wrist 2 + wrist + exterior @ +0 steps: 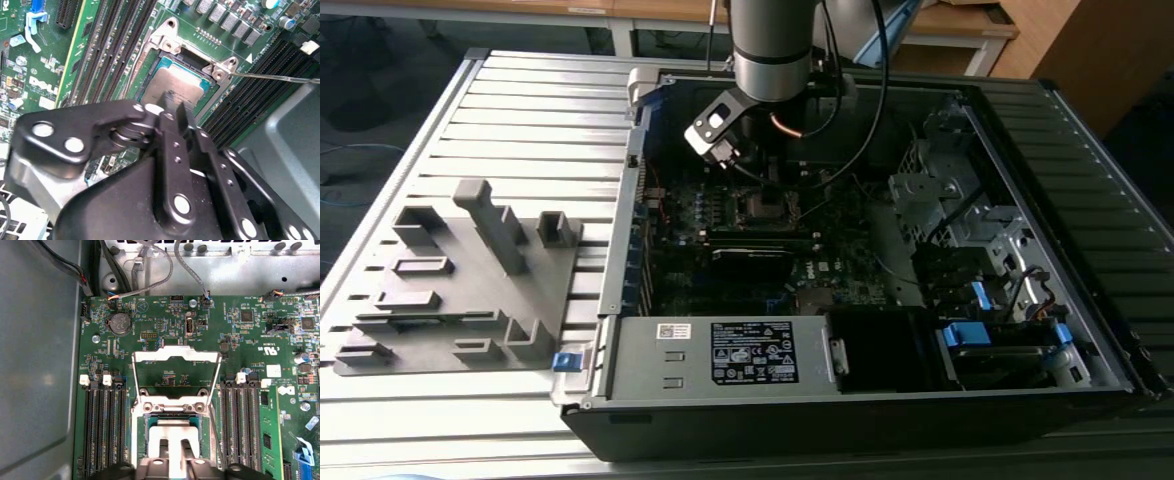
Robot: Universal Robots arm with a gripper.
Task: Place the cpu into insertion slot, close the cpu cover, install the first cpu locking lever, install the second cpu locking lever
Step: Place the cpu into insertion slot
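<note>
Fingers (pixel 167 131): drawn nearly together with only a narrow slit between them and nothing clamped in it. The tips of the gripper (pixel 173 107) are poised at the near edge of the cpu, though contact cannot be confirmed.

Computer case (pixel 624 235): lies open on its side, and the arm (pixel 774 50) reaches down into it in the exterior view.

Motherboard (pixel 165 320): green, fixed in the case floor, with long dark memory slots on both sides of the socket.

Cpu cover (pixel 175 354): silver window frame, hinged up and standing open behind the socket, so the board shows through its cut-out. Not closed.

Insertion slot (pixel 169 44): square socket with a shiny metal rim and two screw heads at the hinge side. Occupied.

Cpu (pixel 184 86): dull silver square lying flat inside the slot within the rim. It appears seated, so the first step looks done.

Locking lever (pixel 275 78): thin wire rod swung out sideways from the socket corner, not hooked down.

Outstanding by this evidence: closing the cover and fastening both levers.
</note>
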